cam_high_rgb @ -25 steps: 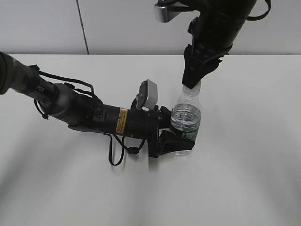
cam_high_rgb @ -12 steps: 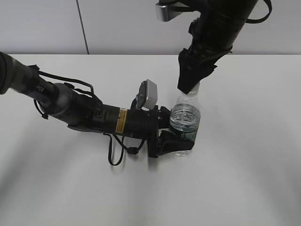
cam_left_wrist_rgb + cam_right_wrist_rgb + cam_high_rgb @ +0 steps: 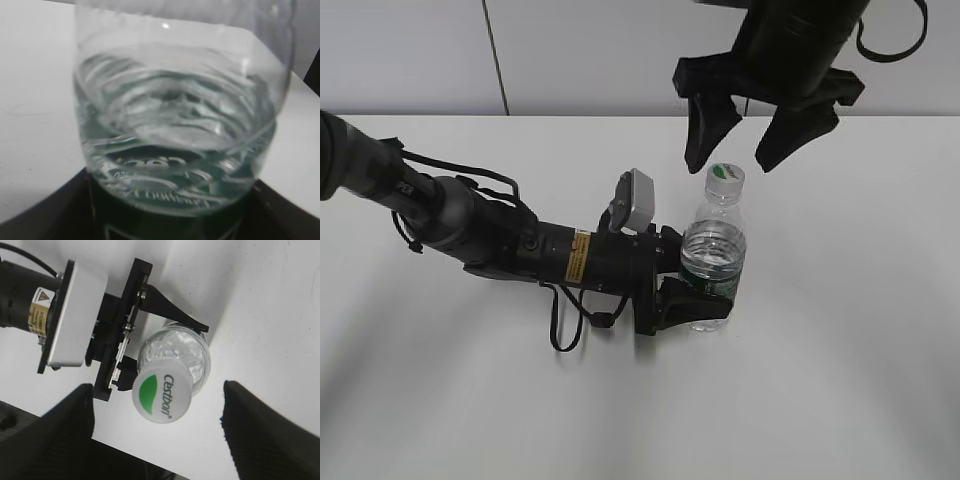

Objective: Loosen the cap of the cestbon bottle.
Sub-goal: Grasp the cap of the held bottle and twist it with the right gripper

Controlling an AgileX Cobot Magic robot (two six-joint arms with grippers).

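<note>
The cestbon bottle (image 3: pixel 715 255) stands upright on the white table, clear with a dark green label band. My left gripper (image 3: pixel 695 300) is shut on its lower body; the left wrist view shows the bottle (image 3: pixel 180 115) filling the frame. The white cap (image 3: pixel 725 177) with a green patch sits on the bottle's neck. My right gripper (image 3: pixel 738 150) is open, its fingers apart and just above the cap, touching nothing. From above in the right wrist view, the cap (image 3: pixel 161 397) lies between the spread fingers of that gripper (image 3: pixel 157 427).
The white table (image 3: pixel 850 350) spreads around the bottle. The left arm (image 3: pixel 490 235) lies low across the table from the left, with a cable loop (image 3: pixel 565 325) hanging under it. A grey wall (image 3: pixel 420 55) runs behind.
My right gripper was closed around the cap, then let go, opened wide and rose slightly. The cap is uncovered now. The left arm and bottle have not moved.
</note>
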